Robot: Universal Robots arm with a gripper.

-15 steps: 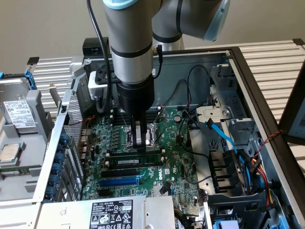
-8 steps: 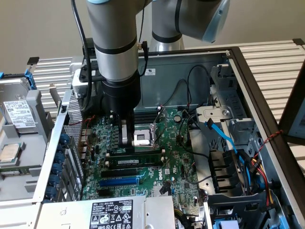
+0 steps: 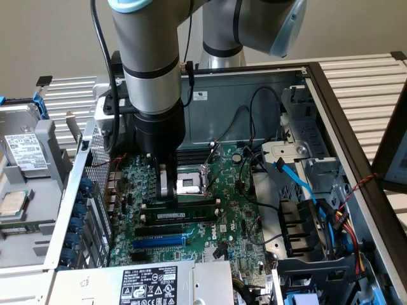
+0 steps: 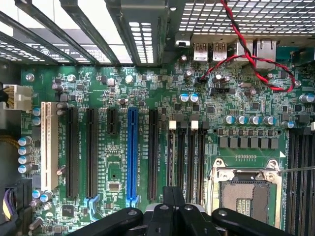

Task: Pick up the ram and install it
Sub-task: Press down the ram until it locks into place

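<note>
Ram [image 3: 184, 216] seated flat in motherboard [image 3: 235, 222] slot; end effector [image 3: 166, 184] above, grip state unclear; open case [image 3: 331, 95] on slatted table [image 3: 362, 76].

Robotics lab or computer-repair workbench: an opened desktop computer case [image 3: 331, 95] exposing its motherboard [image 3: 191, 210], a loose hard drive [image 3: 25, 152] beside it, slatted surface [image 3: 362, 82] beneath, and an industrial robot arm [image 3: 149, 70] overhead.
</note>
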